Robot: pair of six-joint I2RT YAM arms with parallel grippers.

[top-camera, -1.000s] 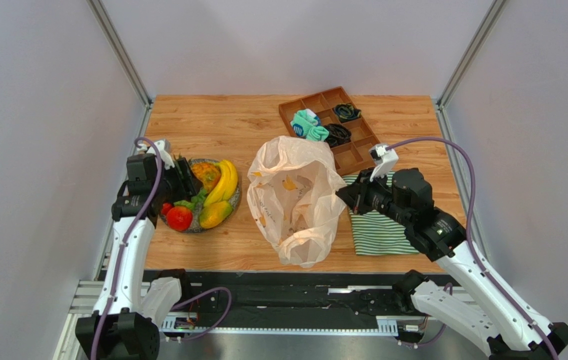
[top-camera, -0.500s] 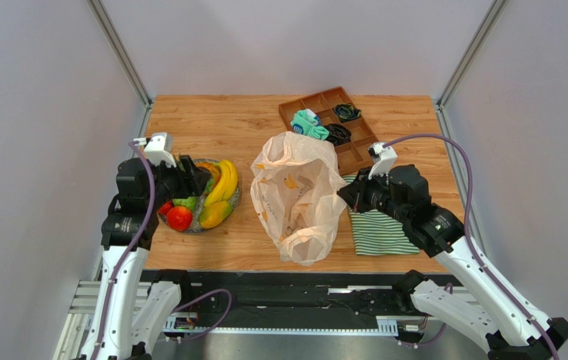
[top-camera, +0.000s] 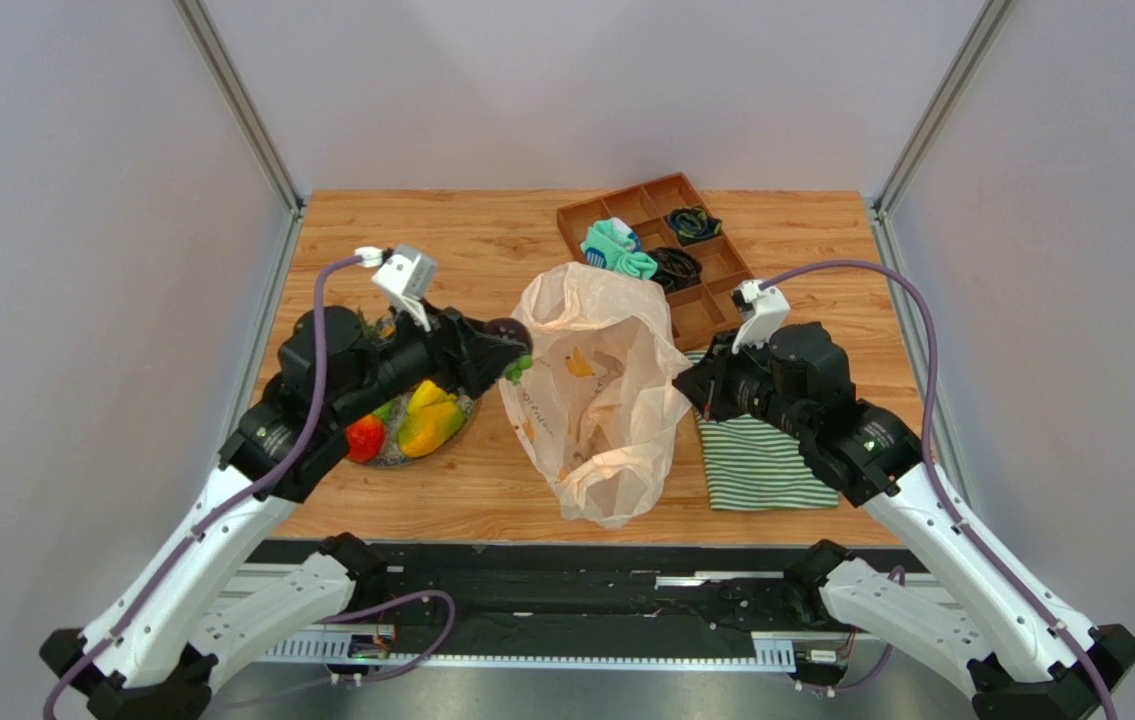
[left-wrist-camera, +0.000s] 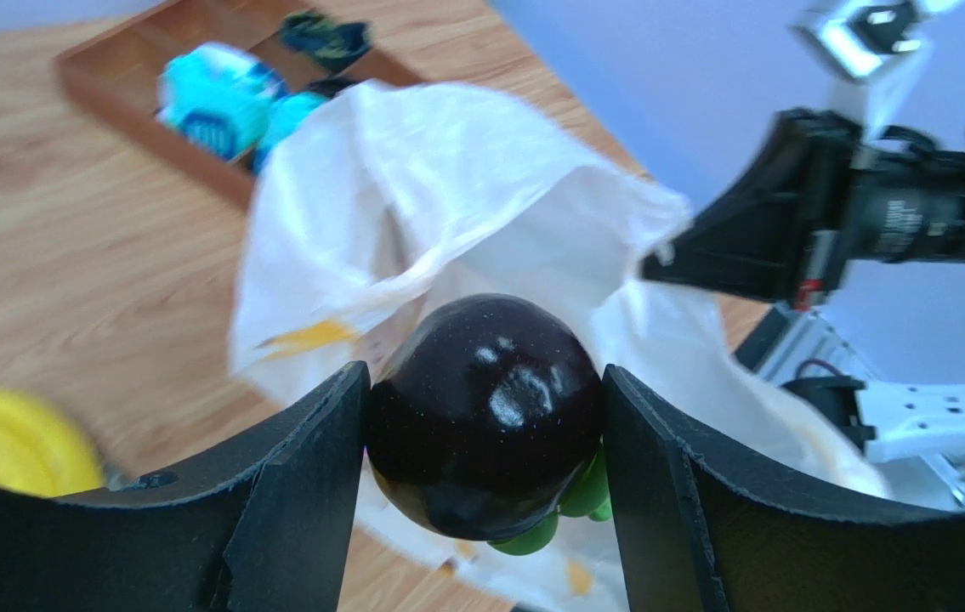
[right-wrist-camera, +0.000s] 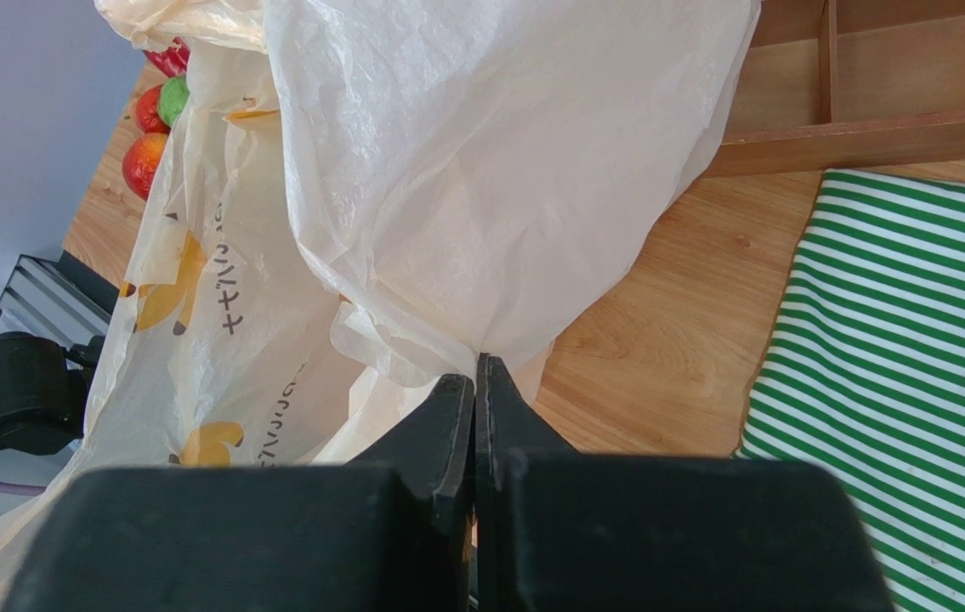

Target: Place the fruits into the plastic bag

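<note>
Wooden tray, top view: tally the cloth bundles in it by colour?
Teal bundles: 2
Black bundles: 2
Total: 4

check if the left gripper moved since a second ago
Yes. The left gripper went right, from over the fruit plate to the plastic bag, holding a dark fruit.
</note>
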